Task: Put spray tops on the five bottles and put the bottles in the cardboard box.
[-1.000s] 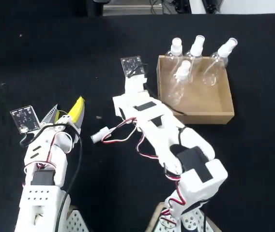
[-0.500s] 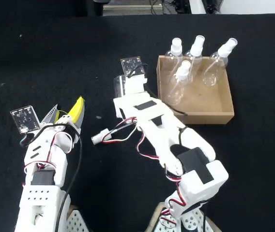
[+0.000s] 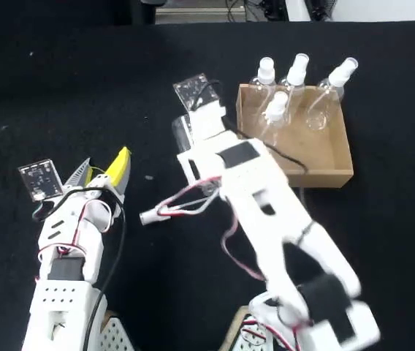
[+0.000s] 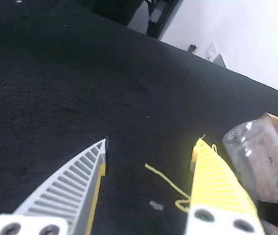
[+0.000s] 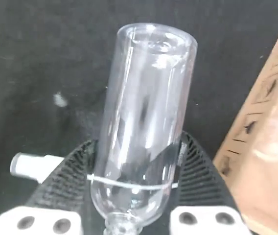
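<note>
The right gripper point(image 5: 139, 156) is clamped around a clear plastic bottle point(image 5: 146, 93), which it holds tilted above the black table point(image 3: 61, 88), near the brown cardboard box point(image 3: 317, 178). 4 clear bottles with white spray tops point(image 3: 275, 110) already stand in the box. A loose white spray top point(image 3: 149, 216) lies on the table, so capping and boxing bottle 5 probably remain. The left gripper point(image 4: 151, 147) hovers, spread wide and empty.

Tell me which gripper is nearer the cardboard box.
Right. The right gripper, holding a bottle, is close beside the cardboard box; the left gripper lies far off.
</note>
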Robot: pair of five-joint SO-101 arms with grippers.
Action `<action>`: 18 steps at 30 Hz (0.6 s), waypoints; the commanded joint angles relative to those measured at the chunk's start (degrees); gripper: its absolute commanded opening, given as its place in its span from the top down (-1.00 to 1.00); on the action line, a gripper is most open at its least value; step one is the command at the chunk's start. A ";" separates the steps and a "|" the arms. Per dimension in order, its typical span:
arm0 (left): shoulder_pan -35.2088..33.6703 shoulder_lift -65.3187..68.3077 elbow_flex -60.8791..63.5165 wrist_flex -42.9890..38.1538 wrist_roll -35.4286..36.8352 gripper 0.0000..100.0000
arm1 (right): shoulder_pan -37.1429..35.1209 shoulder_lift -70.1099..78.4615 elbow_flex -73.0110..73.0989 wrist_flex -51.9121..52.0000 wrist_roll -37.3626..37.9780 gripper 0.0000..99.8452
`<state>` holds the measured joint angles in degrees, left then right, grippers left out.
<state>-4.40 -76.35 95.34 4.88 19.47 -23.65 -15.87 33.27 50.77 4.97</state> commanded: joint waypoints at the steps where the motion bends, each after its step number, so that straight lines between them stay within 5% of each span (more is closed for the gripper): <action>1: 1.89 -0.97 -1.45 -1.58 -3.25 0.46 | 0.97 -10.59 3.30 2.73 7.47 0.84; 8: 3.21 -0.97 -1.36 -1.32 -6.15 0.46 | 3.52 -22.73 5.41 26.29 31.65 0.84; 13: 3.21 -0.97 -1.36 -1.32 -6.15 0.46 | 8.35 -27.03 12.35 30.42 53.45 0.84; 18: 2.68 -0.97 -1.36 -1.23 -6.33 0.46 | 8.35 -27.21 22.11 27.52 67.69 0.84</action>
<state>-1.85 -76.35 95.34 4.88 13.76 -16.53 -41.10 52.26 80.48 64.57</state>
